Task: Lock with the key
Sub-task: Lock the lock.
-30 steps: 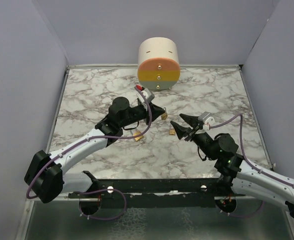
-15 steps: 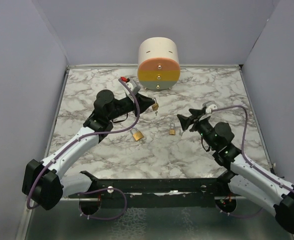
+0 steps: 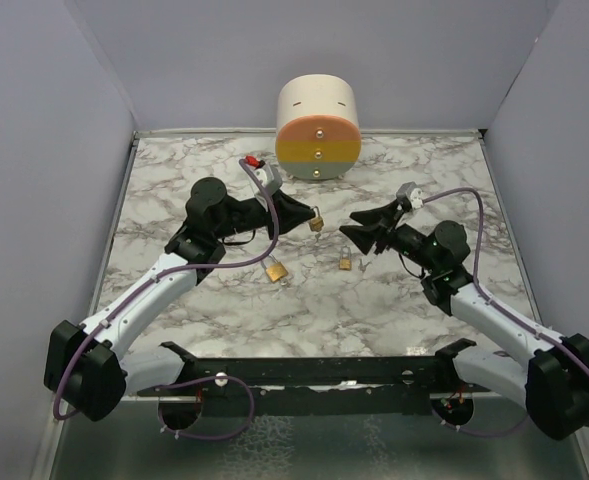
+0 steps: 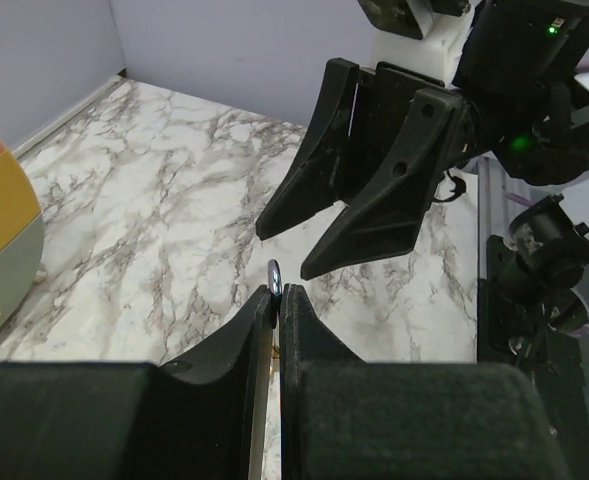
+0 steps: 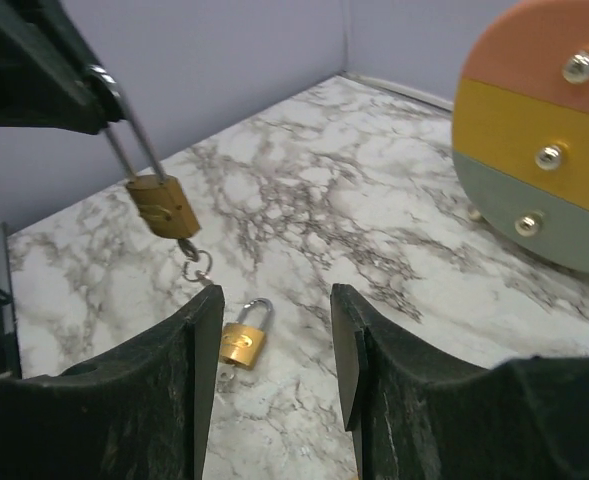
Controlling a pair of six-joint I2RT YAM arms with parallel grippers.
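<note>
The left arm is stretching from the near left corner of the marble worktop [image 3: 174, 170] toward its middle. Below its wrist, nearer the front edge, a loose padlock [image 3: 274, 270] is lying on the marble. The left tool [image 3: 309, 212] is clenched, its two fingers pressing together on the steel loop of a brass hanging padlock [image 5: 162, 205]. This one is dangling clear above the worktop near the middle, body downward and slightly tilted, with a small ring [image 5: 196, 266] hanging from its underside. A key is sitting in the lock there. Behind it, at the middle of the back edge, a round box [image 3: 317, 125] is standing, its flat face showing orange, yellow and grey-green bands, each with a little knob. A little right of the hanging padlock and nearer the front edge, a third padlock [image 3: 345, 261] is lying on the marble, apart from both tools. Just beside it, toward the back, the right tool [image 3: 347, 225] is hovering released. Its fingers are standing apart with nothing between them, pointing left toward the hanging padlock without touching it. The right arm is running from there to the near right corner
</note>
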